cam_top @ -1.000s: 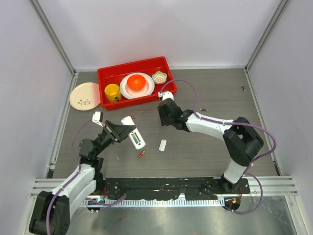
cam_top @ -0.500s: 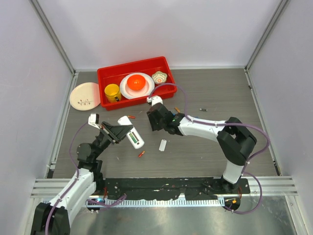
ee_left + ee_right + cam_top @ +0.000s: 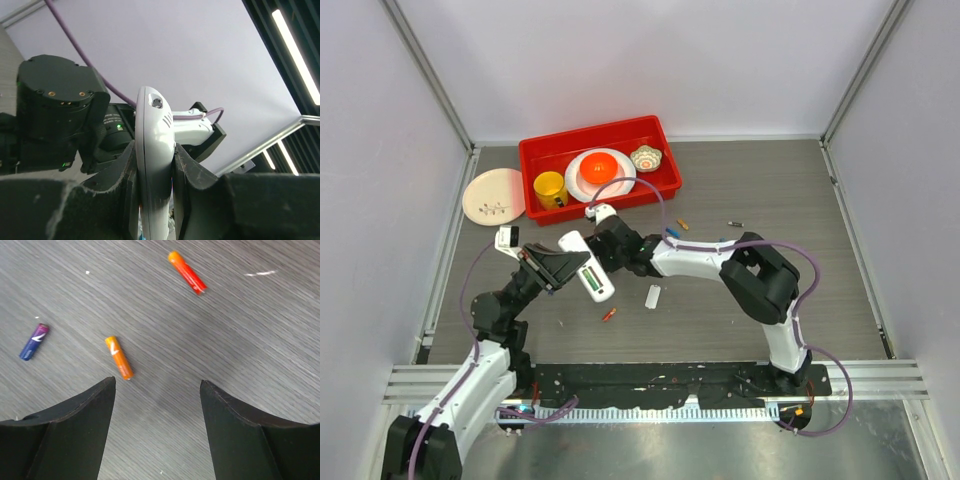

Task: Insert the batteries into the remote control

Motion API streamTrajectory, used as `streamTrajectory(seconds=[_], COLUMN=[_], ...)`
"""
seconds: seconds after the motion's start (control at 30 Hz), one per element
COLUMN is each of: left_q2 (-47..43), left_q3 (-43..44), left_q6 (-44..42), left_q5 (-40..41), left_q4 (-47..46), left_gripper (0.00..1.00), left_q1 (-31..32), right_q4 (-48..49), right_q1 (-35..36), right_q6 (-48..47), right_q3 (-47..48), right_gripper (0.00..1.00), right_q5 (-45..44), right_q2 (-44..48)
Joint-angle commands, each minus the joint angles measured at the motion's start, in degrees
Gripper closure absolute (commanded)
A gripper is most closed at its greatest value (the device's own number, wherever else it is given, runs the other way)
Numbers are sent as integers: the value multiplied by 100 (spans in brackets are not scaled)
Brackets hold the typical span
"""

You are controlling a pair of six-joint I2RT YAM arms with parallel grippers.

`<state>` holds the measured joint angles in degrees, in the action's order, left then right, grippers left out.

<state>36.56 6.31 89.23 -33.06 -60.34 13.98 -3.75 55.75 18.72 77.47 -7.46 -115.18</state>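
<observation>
Pinching the slim white round-ended remote control (image 3: 153,125), left end effector (image 3: 155,172); right end effector (image 3: 157,390) spread above batteries (image 3: 119,357).

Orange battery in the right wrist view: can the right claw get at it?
Probably yes. The orange battery lies alone on the table, just ahead of the open, empty right claw; nothing covers it or stands between.

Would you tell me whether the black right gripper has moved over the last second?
Yes: the right gripper swung left, from the right end of the red plastic tray to below its middle.
</observation>
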Motion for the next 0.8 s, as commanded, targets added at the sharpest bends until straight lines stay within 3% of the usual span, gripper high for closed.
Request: streamTrajectory(seconds=[0.0,0.43,0.77], left_q2=[-61,-52,-52], left_q3=[362,433,442], left_q6=[173,165,138], left_q5=[-131,-175,-175], left_q4=[-716,-664,-585], left_gripper=[100,100,100], left_q1=[79,140,132], right_q4=[348,-301,-302], right_q1=[269,587,595], right_q6=[-307,-870,-949], right_q3=[330,1121,1130], right_gripper=[27,34,39], right_q5=[96,-106,-449], right_q2=[-31,-796,-954])
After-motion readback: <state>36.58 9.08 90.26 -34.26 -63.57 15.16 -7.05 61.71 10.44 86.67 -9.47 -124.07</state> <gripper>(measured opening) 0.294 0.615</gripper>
